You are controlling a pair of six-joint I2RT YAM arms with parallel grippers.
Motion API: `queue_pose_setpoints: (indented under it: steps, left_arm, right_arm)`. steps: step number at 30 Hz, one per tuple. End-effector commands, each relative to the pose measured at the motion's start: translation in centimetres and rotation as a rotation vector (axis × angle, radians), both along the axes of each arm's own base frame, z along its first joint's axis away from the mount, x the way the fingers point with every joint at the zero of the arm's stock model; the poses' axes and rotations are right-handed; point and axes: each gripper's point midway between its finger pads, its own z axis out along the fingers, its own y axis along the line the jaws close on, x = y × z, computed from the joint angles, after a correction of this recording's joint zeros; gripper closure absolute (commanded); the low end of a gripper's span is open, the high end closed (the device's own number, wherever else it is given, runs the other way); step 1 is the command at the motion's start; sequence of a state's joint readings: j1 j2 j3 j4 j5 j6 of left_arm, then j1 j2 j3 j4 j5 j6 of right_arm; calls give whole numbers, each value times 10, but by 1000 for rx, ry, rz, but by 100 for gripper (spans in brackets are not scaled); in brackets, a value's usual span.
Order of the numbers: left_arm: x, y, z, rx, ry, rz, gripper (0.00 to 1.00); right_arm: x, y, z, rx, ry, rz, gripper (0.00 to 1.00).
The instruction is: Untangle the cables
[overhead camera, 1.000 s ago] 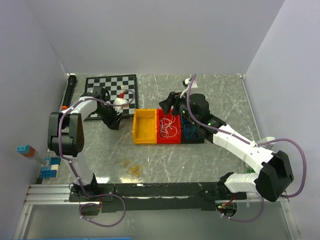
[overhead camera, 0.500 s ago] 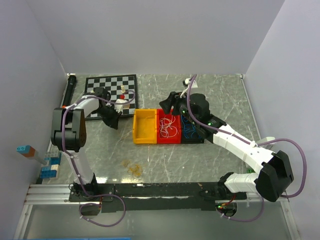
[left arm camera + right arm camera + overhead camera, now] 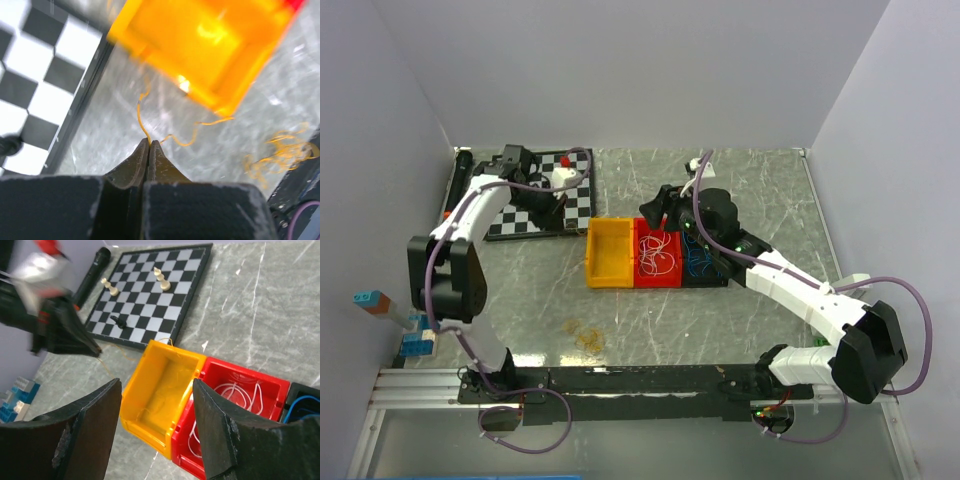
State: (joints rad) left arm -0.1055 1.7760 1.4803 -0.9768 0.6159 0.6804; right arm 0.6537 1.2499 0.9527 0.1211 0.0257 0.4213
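My left gripper (image 3: 148,142) is shut on a hair-fine yellow cable (image 3: 141,114) that curls away from the fingertips. In the top view it (image 3: 556,208) hangs at the chessboard's near edge, left of the yellow bin (image 3: 610,252). A loose heap of yellow cable (image 3: 585,336) lies on the table in front of the bins. White cables (image 3: 658,255) fill the red bin (image 3: 647,281), and blue cables (image 3: 698,258) lie in the black bin beside it. My right gripper (image 3: 157,385) stands open above the red bin, holding nothing.
A chessboard (image 3: 525,222) with a few pieces (image 3: 161,279) lies at the back left. A black cylinder (image 3: 460,178) rests along the left wall. Blue blocks (image 3: 420,335) sit at the near left edge. The three bins stand side by side mid-table.
The left gripper has shut on the yellow cable and swung back and up, from the table beside the yellow bin to the chessboard. The right arm has barely moved.
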Motion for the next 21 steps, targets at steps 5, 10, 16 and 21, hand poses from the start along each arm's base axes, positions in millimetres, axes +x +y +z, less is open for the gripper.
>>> queue_pose_setpoints:
  steps: [5,10,16,21]
  left_arm:
    - [-33,-74,76,-147,-72,-139,99]
    - [-32,-91,73,-148,-71,-161,99]
    - [-11,-101,59,-155,-74,-117,99]
    - [16,-115,57,-198,-136,-67,99]
  right_arm:
    - [5,-8,-10,0,2,-44,34]
    - [6,-12,-15,-7,10,-60,34]
    - [7,-15,-21,1,25,-69,35]
    - [7,-17,-25,7,37,-73,35]
